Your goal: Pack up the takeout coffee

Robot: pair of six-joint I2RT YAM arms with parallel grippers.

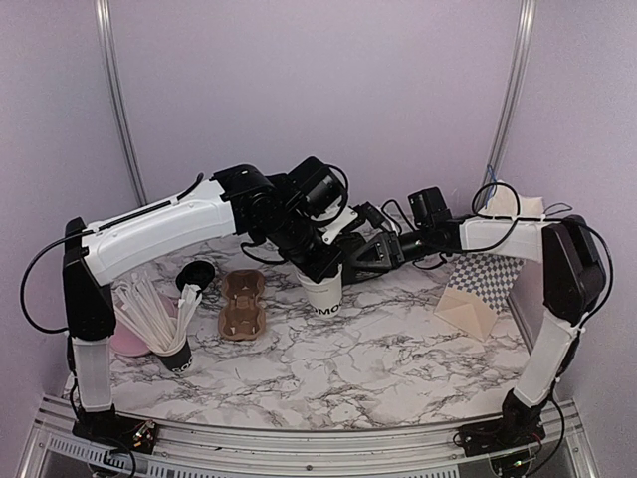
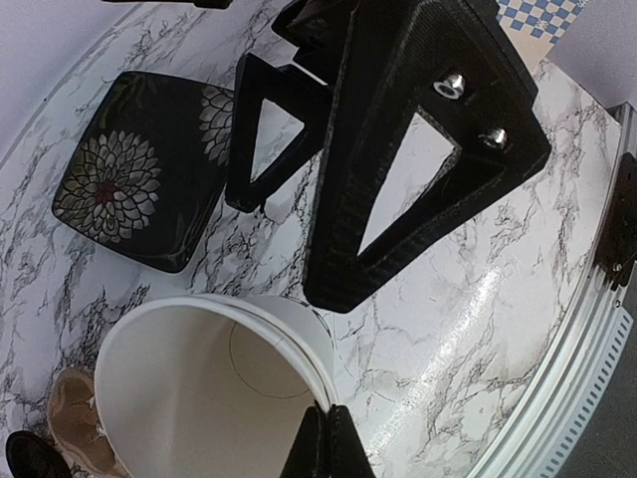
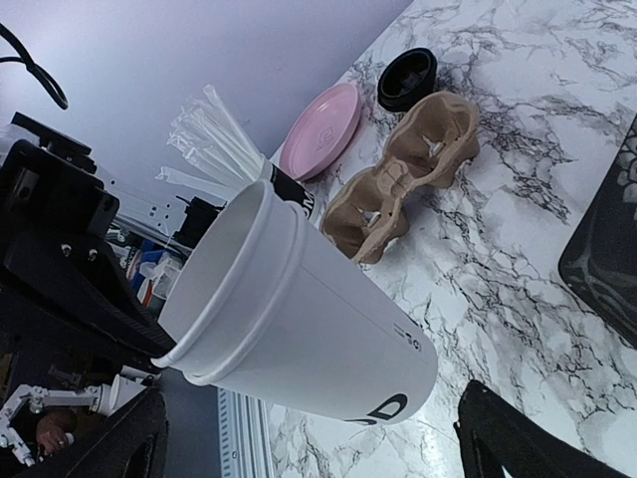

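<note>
A small white paper cup (image 1: 324, 291) is held uncapped in the air above the marble-patterned tabletop (image 1: 388, 368), in the middle and toward the rear. The left gripper (image 2: 323, 440) comes down from above, its jaws clamped together on the near part of the cup's rim, one finger inside and one outside. From the right wrist camera a second rolled rim shows just under the first; whether one cup sits inside another cannot be told for certain.

The right gripper (image 2: 289, 244) reaches in from the right. Its jaws stand wide apart just beside the cup and hold nothing; in its own view the cup lies between the two fingers without touching either.

To the cup's left, near but apart, lies a brown moulded cardboard cup tray (image 1: 242, 305) with both wells empty. A round black plastic lid (image 1: 196, 275) sits beyond the tray, on the bare marble. Farther left, close to the tabletop's edge, are a black cup of white sticks (image 1: 167, 339) and a pink round plate (image 1: 127, 341). Behind the white cup lies a dark square plate with a flower pattern (image 2: 139, 169). At the right, well apart, is a blue-and-white chequered sheet (image 1: 488, 271).

Open marble runs from below the cup forward to the metal rail (image 1: 299, 438) along the near edge.

Dark letters on the white cup read "OMO" from above, cut off at both ends. The black cup bears white lettering too small to read.
</note>
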